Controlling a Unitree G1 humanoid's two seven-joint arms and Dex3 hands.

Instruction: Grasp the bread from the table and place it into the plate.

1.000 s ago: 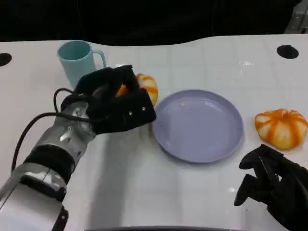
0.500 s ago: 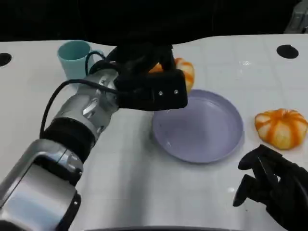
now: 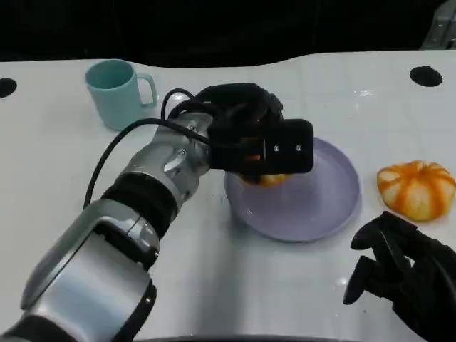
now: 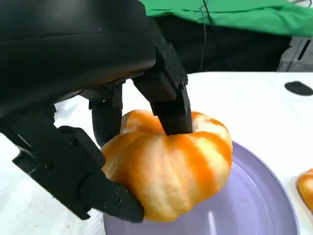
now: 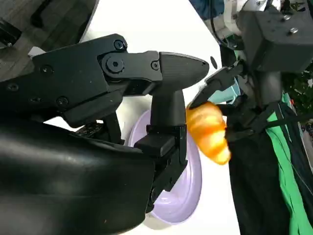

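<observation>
The left hand (image 3: pixel 260 146) holds the bread (image 4: pixel 168 164) over the left part of the purple plate (image 3: pixel 335 206), its fingers (image 4: pixel 168 100) clamped around the roll. The right hand (image 3: pixel 402 278) hovers above the bench (image 3: pixel 214 285) near a second roll (image 3: pixel 417 189), fingers curled on nothing.

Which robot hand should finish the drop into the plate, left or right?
Left. The left robot hand already holds the bread over the purple plate, so it likely only needs to lower and release. The right robot hand hovers near the table edge, holding nothing.
</observation>
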